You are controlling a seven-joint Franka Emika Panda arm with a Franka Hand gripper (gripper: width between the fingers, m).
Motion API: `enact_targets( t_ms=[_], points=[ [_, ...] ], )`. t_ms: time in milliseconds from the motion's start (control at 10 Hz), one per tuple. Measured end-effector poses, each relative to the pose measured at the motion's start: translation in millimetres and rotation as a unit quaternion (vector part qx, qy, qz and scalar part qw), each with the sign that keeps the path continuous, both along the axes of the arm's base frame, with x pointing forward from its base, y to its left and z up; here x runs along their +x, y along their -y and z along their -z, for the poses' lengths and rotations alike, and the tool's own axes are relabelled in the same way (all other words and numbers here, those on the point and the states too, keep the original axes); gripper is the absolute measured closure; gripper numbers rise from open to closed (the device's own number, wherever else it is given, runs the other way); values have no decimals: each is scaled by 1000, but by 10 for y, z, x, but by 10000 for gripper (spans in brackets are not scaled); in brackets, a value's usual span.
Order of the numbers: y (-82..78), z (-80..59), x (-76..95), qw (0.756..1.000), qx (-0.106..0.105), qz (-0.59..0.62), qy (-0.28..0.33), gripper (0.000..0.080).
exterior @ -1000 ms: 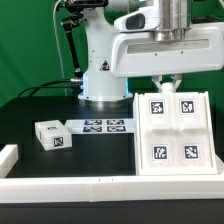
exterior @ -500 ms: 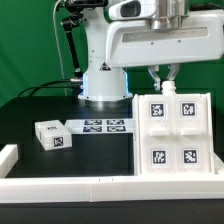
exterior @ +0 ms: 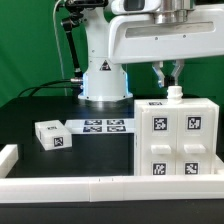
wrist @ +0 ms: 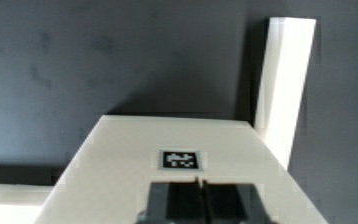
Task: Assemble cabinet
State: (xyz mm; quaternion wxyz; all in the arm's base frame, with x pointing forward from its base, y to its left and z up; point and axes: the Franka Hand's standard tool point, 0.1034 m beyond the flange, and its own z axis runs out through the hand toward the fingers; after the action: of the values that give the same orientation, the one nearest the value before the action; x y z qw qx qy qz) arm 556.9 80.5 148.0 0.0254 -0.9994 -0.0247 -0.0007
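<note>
The cabinet [exterior: 172, 135], a large white box with two doors bearing two tags each, stands at the exterior view's right with its face to the camera. A small white knob [exterior: 175, 93] sticks up from its top edge. My gripper [exterior: 170, 85] hangs right above that knob; whether it touches I cannot tell. In the wrist view the gripper [wrist: 197, 205] shows two dark fingers closed together with only a thin pale line between them, over the cabinet's tagged surface [wrist: 158, 140]. A small white tagged block [exterior: 50, 135] lies apart at the exterior view's left.
The marker board [exterior: 105, 126] lies flat between the block and the cabinet. A long white rail [exterior: 100, 184] runs along the front, with a short piece [exterior: 8, 155] at the left corner. A white rail [wrist: 282, 70] runs beside the cabinet in the wrist view. The robot base [exterior: 103, 75] stands behind.
The arm and gripper have risen. The cabinet has gone from a laid-back, foreshortened pose to a more upright one, with its left side now showing. The small block has not moved.
</note>
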Motion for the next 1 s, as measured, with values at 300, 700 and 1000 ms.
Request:
enact_targets(
  t_ms=[300,700,1000],
  points=[
    [12,37,-15,1000,-1,-2,2,547],
    [619,427,-598,998,-16,-51,16,226],
    [1280,529,-819,997,-25,-77,16,3]
  ],
)
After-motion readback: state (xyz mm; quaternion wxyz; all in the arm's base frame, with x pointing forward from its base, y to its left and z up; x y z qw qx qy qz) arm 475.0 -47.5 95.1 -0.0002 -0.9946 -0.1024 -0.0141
